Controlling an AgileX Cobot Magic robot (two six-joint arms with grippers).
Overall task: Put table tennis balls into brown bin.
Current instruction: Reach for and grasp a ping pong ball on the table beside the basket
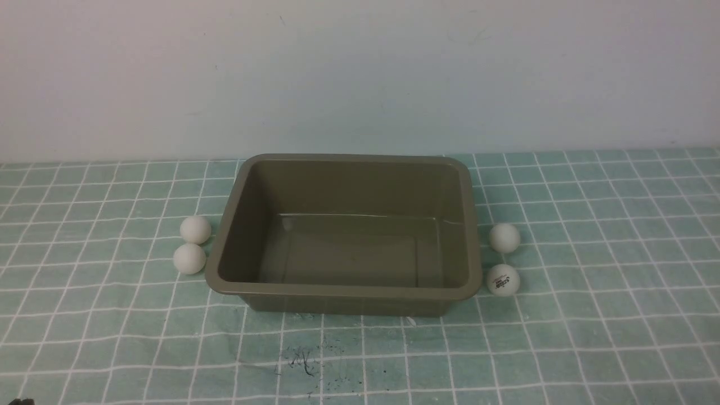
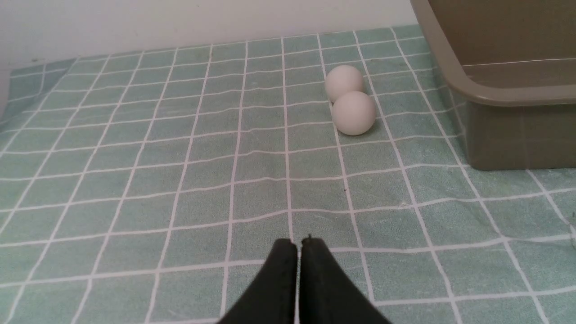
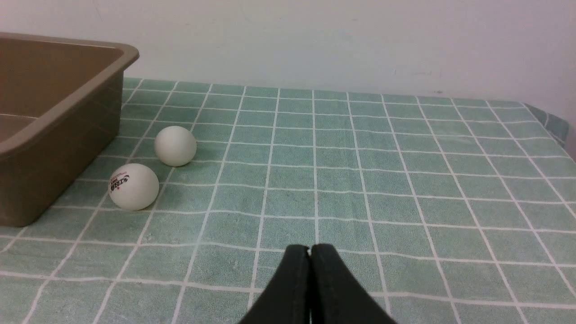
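The brown bin [image 1: 344,291] sits in the middle of the table with nothing in it. Two white table tennis balls lie touching at its left side: a far one [image 1: 195,229] and a near one [image 1: 189,259]. Two more lie at its right side, a plain one [image 1: 504,238] and a nearer one with a dark logo [image 1: 503,279]. My left gripper [image 2: 299,243] is shut and empty, low over the cloth, well short of the left pair [image 2: 353,113]. Shut and empty too, my right gripper [image 3: 310,248] is apart from the logo ball [image 3: 133,186]. Only a dark tip of my left arm shows in the front view.
A green cloth with a white grid [image 1: 590,315] covers the table, with dark scuff marks [image 1: 301,360] near its front edge. A pale wall [image 1: 360,73] stands close behind the bin. The cloth's right end [image 3: 551,121] drops off in the right wrist view.
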